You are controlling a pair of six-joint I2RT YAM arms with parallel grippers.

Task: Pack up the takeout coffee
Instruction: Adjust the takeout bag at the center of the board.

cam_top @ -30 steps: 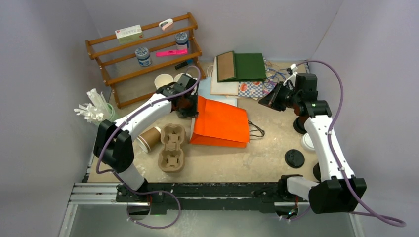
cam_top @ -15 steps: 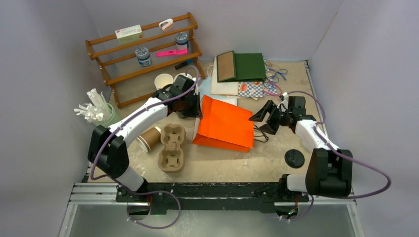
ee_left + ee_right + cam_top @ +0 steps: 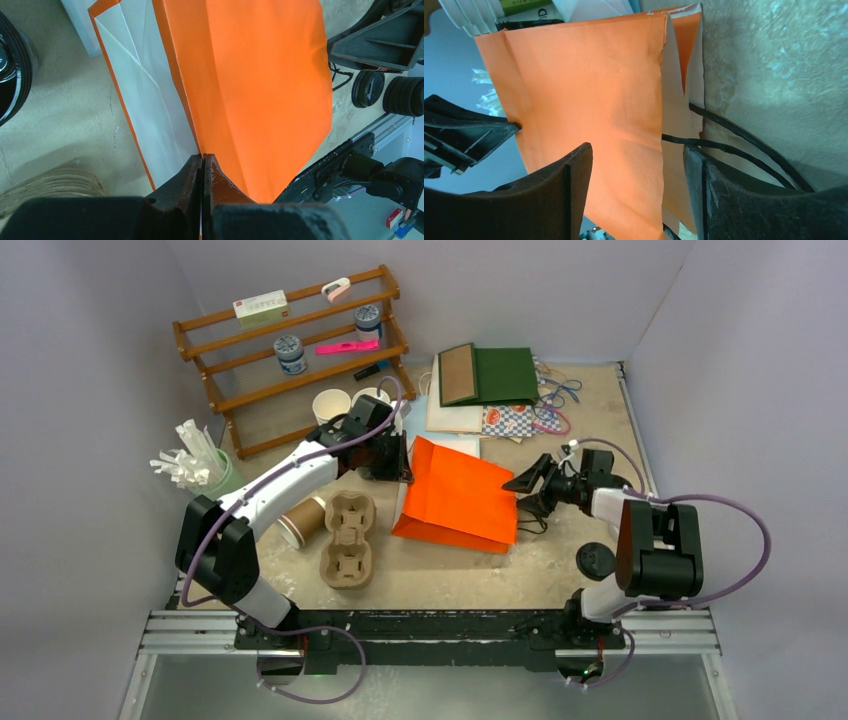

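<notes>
One brown kraft cup (image 3: pixel 302 520) lies on its side at the left of the table, just beside the pulp cup carrier (image 3: pixel 347 540) and apart from both arms. The orange paper bag (image 3: pixel 455 498) lies flat across the middle, between the carrier and the right arm. The left gripper (image 3: pixel 203 160) is pinched tight on the bag's folded edge. At the opposite end the right gripper (image 3: pixel 636 155) stands wide, a finger on either side of the bag's edge, with the black cord handles (image 3: pixel 734 135) running past one finger. A black lid (image 3: pixel 597 560) sits near the right arm's base. White cups (image 3: pixel 331 403) and a wooden rack (image 3: pixel 290 350) stand behind the left arm.
</notes>
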